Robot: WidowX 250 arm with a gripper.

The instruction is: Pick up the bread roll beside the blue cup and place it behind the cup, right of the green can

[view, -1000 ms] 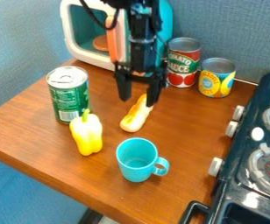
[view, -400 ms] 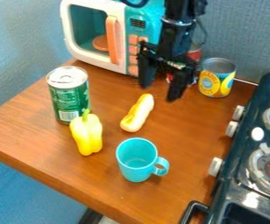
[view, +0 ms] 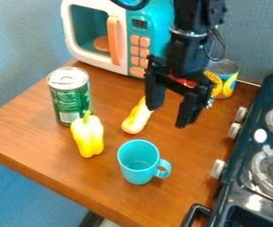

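So the arm comes in from the top, end effector (view: pixel 169 116) pointing down over the surface (view: pixel 183 153), fingers spread apart, one overlapping the yellow-and-white hot dog toy (view: pixel 137 119) behind the blue mug (view: pixel 139 162).

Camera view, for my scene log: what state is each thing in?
Gripper: open, empty
Cream-and-yellow toy: lying down
Mug: upright, empty
Pepper: whole
Green can: upright, closed
Yellow can: upright
Red can: too hidden to tell
Microwave: door shut
Stove: on or off, cannot tell

Bright light bathes the tabletop (view: pixel 41 137), glinting off the stove (view: pixel 253 202) (shadows fall soft); the black hand's (view: pixel 170 116) detail seems partly lost.
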